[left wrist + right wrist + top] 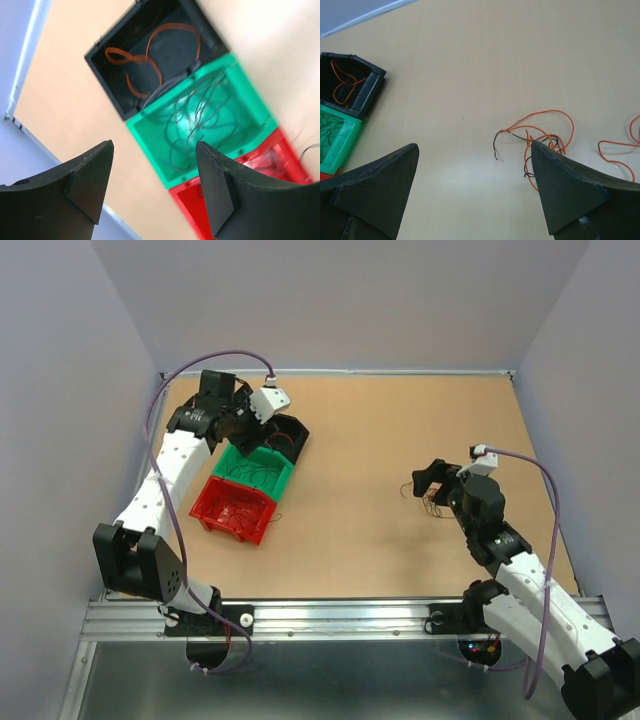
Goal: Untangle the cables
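Note:
The cables lie partly loose on the table: a small tangle of orange and black wires [542, 136] just beyond my right fingertip, with another orange wire [619, 156] further right. In the top view this bunch [431, 511] sits beside my right gripper [432, 490]. That right gripper [475, 145] stands open and empty. Other wires lie sorted in bins: an orange one in the black bin [150, 55], dark thin ones in the green bin [200, 120]. My left gripper [155, 145] hangs open above the green bin's edge, nothing between its fingers.
Three bins stand in a diagonal row at the left: black [290, 435], green [255, 470], red [235, 508]. The red bin [265, 170] holds thin wires too. The side wall rises close to the left arm [170, 470].

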`<state>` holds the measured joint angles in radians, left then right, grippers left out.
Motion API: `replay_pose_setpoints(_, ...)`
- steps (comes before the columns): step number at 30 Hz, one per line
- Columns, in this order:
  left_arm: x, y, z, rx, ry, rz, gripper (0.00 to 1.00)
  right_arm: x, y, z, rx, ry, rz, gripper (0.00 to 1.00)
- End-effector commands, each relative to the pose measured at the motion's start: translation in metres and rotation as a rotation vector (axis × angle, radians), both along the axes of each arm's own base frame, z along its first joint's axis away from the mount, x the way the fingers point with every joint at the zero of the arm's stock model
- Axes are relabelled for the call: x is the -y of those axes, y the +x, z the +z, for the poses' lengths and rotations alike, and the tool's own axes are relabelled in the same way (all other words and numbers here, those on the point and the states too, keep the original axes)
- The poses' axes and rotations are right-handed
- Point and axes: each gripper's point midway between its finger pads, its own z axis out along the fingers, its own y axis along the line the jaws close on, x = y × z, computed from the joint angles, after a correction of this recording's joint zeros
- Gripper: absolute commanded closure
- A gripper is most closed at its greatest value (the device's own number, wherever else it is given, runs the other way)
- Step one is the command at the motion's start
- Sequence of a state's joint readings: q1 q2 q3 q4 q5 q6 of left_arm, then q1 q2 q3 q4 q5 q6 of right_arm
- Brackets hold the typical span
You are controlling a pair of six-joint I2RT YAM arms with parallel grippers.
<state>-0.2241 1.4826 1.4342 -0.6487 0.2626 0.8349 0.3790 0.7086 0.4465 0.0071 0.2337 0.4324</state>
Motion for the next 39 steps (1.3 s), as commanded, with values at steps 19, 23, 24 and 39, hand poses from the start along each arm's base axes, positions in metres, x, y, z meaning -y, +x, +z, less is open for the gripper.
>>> replay_pose_setpoints(19,0.182,-0.036,-0.005,0.295,-0.617,-0.183,0.15,-0.090,0.034,-0.048,-0.197,-0.045,0.363,0.99)
replay_pose_setpoints(23,0.189,-0.052,-0.011,0.268,-0.617,-0.288,0.12,-0.173,-0.025,0.009,0.062,0.046,0.838,0.85)
replay_pose_setpoints(24,0.191,-0.055,-0.014,0.262,-0.614,-0.308,0.12,-0.175,-0.027,0.012,0.066,0.044,0.829,0.84)
replay_pose_setpoints(39,0.188,-0.077,-0.023,0.214,-0.535,-0.431,0.05,-0.162,-0.006,-0.021,-0.008,-0.062,0.717,0.17)
